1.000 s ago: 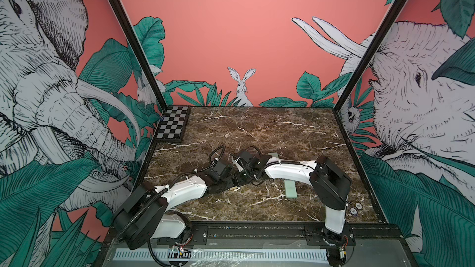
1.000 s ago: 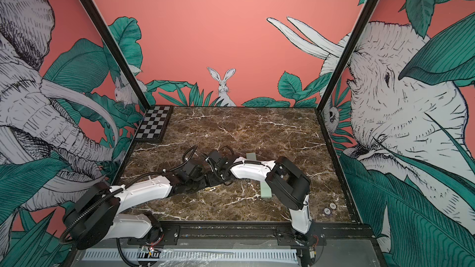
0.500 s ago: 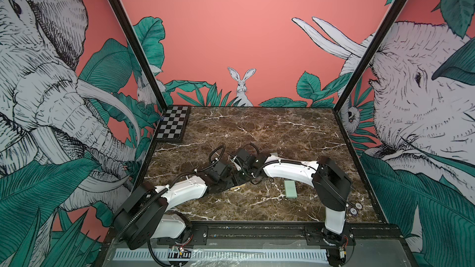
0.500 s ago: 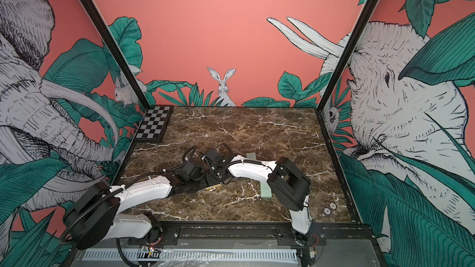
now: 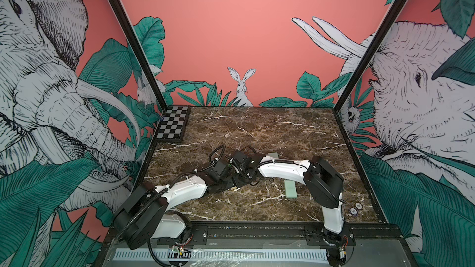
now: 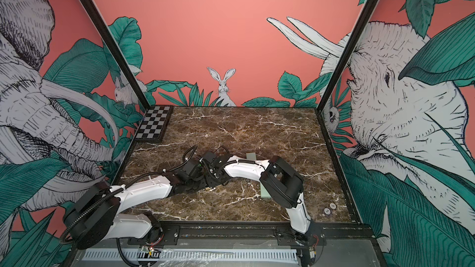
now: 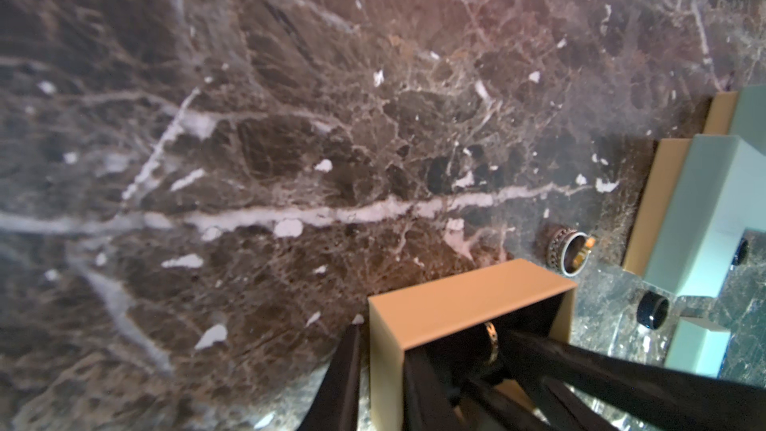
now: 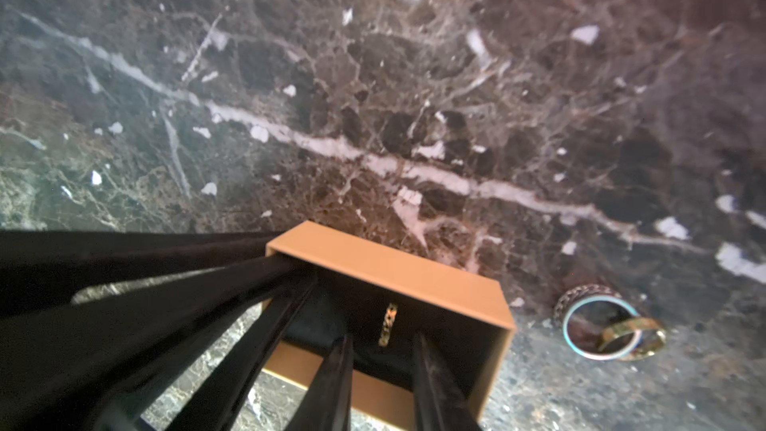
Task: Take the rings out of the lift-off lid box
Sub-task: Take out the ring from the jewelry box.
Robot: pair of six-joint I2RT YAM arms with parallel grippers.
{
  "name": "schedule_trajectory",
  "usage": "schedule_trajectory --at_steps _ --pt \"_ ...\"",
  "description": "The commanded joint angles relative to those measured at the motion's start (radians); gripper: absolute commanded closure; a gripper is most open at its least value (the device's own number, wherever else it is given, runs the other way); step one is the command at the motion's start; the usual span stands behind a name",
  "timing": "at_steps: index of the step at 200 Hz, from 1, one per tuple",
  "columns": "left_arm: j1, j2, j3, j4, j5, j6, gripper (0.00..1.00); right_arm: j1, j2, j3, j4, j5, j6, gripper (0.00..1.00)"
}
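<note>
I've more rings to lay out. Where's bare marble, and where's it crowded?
Bare: the far marble from the checkerboard to the right wall, and the near strip between the left arm and the mint-green piece. Crowded: the middle, where the right arm joins it at the tan box, loose rings beside it.

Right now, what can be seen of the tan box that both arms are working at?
The tan box is open-topped, cardboard by its look, with a dark lining, and seems to rest on the marble table. One gold patterned ring stands on edge inside. The left gripper pinches one wall; the right gripper reaches in, fingers apart.
</note>
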Motion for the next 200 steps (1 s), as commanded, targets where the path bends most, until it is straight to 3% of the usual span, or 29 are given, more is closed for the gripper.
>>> schedule_trajectory --at_steps 1,54,92,200 --pt "-0.003 0.003 -0.013 -0.014 -0.003 -0.008 0.80 0.008 0.029 0.025 -0.012 0.016 0.020 0.75" --pt "-0.004 0.009 -0.021 -0.001 0.001 -0.011 0.80 0.007 0.032 0.020 -0.007 0.016 0.028 0.86" --pt "-0.005 0.018 -0.022 -0.002 0.004 -0.011 0.80 0.000 -0.019 -0.012 0.021 0.038 0.021 1.00" --pt "-0.004 0.022 -0.019 -0.042 -0.001 0.002 0.82 -0.082 -0.135 -0.141 0.164 -0.100 0.030 1.00"
